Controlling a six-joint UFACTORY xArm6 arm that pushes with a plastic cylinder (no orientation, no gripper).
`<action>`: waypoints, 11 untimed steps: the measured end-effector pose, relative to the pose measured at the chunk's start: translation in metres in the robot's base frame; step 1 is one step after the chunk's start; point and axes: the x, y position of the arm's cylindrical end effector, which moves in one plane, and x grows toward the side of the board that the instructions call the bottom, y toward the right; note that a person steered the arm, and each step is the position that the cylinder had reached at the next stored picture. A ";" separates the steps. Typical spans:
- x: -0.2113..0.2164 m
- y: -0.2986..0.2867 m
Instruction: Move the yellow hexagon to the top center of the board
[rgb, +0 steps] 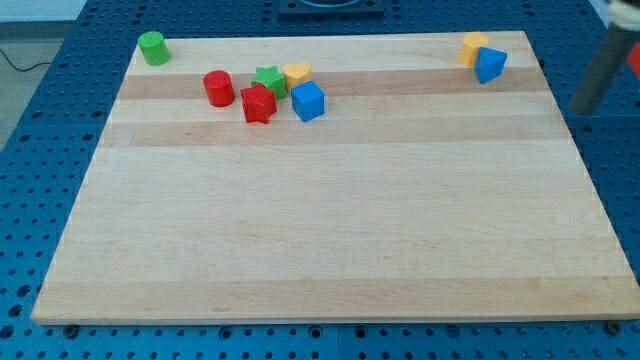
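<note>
- The yellow hexagon block sits at the top right corner of the pale wooden board, touching a blue angular block just below and to its right.
- The dark rod enters at the view's right edge, blurred, off the board; its tip is near the hexagon but apart from it.
- There are no jaws on this rig, so no jaw state applies.
- Judgement: the approach step is in hand; the push is not begun.
- The next move calls for the tip to get to the hexagon's right side and push leftward along the top edge, without carrying the blue block along.
- The blue perforated bench carries the board.
- No brand, label or writing is readable.
</note>
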 end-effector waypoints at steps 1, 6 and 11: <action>-0.043 0.001; -0.113 -0.219; -0.077 -0.272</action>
